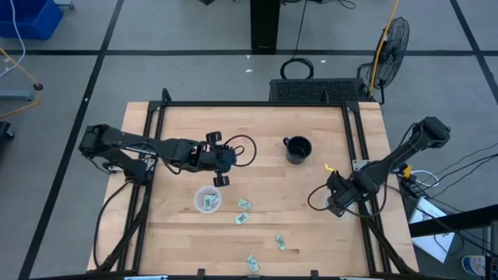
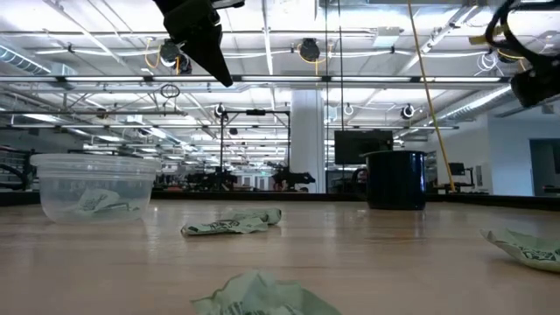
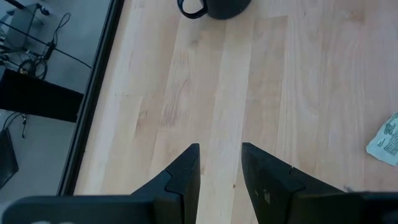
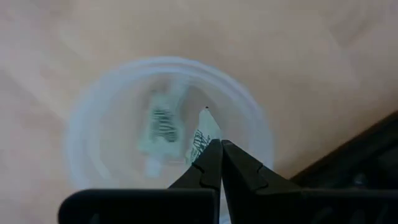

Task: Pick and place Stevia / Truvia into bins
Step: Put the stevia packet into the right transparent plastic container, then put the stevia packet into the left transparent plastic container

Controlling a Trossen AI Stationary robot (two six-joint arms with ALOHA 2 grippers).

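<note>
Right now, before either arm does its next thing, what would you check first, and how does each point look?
1. Right gripper shut on a sachet: ok.
2. It hangs over the right bin: ok; another sachet lies inside.
3. Left gripper open with nothing between its fingers: ok.
4. Left bin stands upright with a sachet in it: ok.
5. Loose sachets still on the table: not ok, four lie out, such as one near the left bin.
6. Black mug stands clear of both bins: ok.
</note>
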